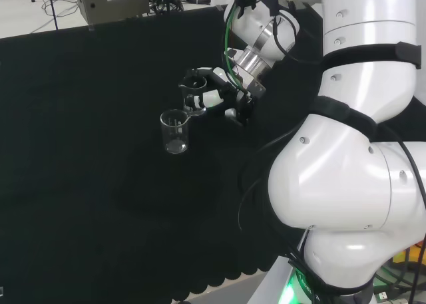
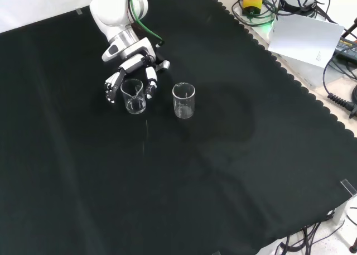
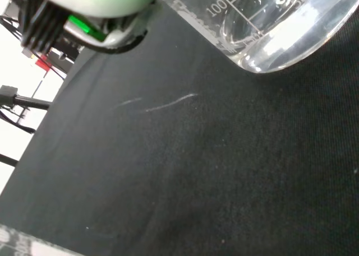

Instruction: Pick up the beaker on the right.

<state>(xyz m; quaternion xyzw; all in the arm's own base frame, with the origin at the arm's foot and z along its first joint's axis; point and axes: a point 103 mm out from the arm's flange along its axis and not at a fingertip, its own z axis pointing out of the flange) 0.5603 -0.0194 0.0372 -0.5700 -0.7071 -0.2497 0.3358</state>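
Beaker (image 2: pixel 134 96) within the hand's (image 2: pixel 132 71) curled fingers; second beaker (image 2: pixel 183 100) stands beside.

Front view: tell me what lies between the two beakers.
Bare black cloth. The beaker at the robot hand and the other beaker stand apart.

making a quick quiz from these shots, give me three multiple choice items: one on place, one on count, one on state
1. In the front view, where is the hand?
A. at the left beaker
B. at the right beaker
C. far from both

2. How many beakers stand on the cloth?
A. one
B. two
C. four

3. The free beaker is
A. tipped over
B. upside down
C. upright

Answers:
1. A, the fingers sit on both sides of the left beaker.
2. B, the head view shows two, one at the hand and one apart.
3. C, its open rim faces up.
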